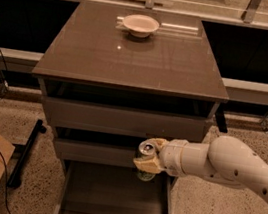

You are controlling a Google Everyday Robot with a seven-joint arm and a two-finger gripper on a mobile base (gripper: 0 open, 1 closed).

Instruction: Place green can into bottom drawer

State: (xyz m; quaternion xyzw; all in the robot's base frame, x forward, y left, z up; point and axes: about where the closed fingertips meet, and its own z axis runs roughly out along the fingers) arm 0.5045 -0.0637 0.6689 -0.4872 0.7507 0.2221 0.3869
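Grey-brown and pulled open, the bottom drawer [109, 196] lies nearest. Just above its back right part hangs the pincer [148, 162], clamped around the green can [146, 149], which is upright with its silver top showing. The carry looks nearly finished; next, I judge, comes a gentle lowering onto the drawer floor, then release. Farther off, a pale bowl [140, 24] sits on the desk [131, 63].
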